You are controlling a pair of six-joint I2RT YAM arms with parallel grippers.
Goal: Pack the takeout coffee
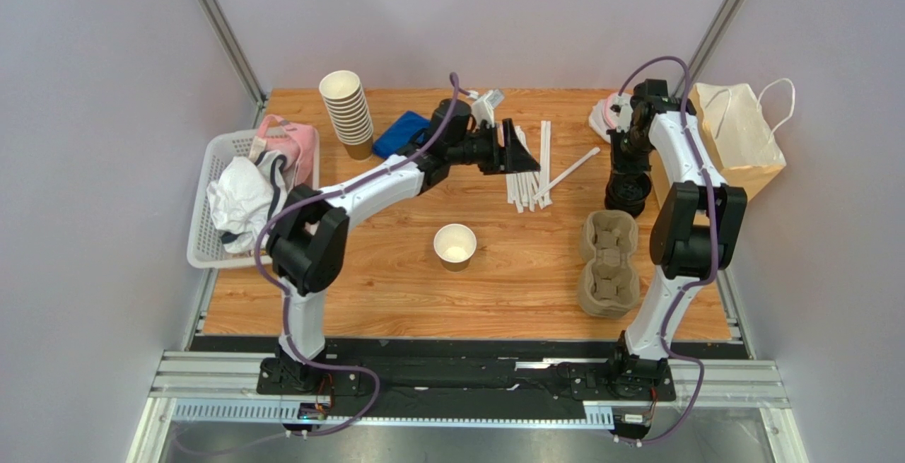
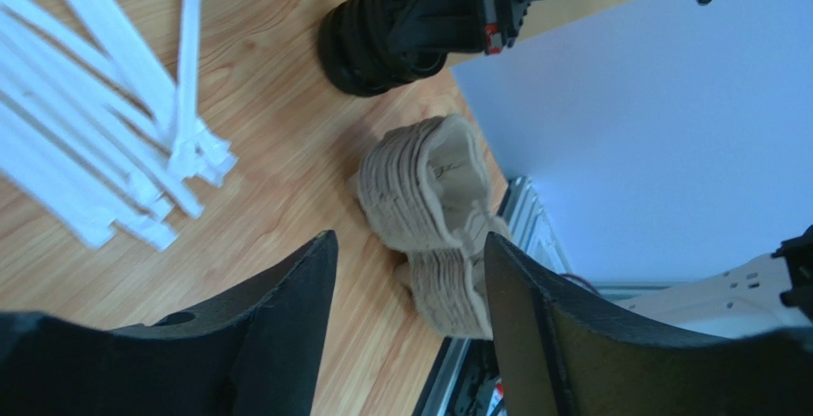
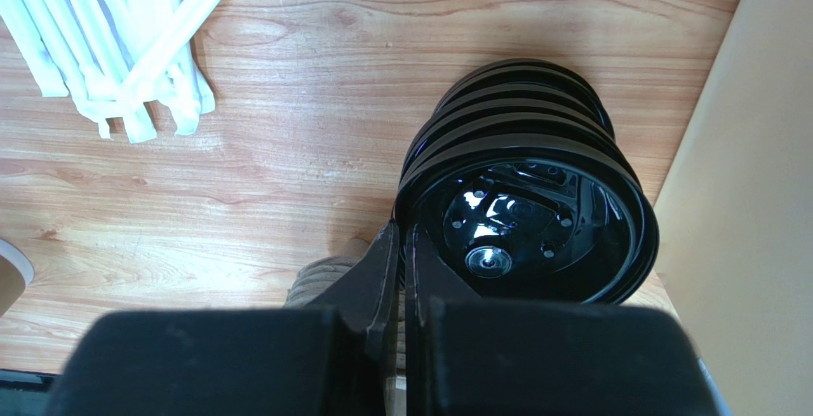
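Note:
A small brown paper cup (image 1: 455, 244) stands open and lidless at the table's middle; its edge shows in the right wrist view (image 3: 10, 278). No lidded cup is in view. A stack of black lids (image 1: 627, 193) stands at the right, next to the brown paper bag (image 1: 733, 140). My right gripper (image 1: 629, 166) is over that stack, and its fingers (image 3: 406, 244) are pinched on the left rim of the top black lid (image 3: 530, 206). My left gripper (image 1: 517, 150) is open and empty (image 2: 410, 249), hovering over the white straws (image 1: 531, 171).
A stack of pulp cup carriers (image 1: 610, 262) lies at the right front, also in the left wrist view (image 2: 429, 187). Stacked lidless cups (image 1: 348, 111) and a blue pack (image 1: 398, 132) are at the back. A white basket (image 1: 207, 209) with cloths is at the left.

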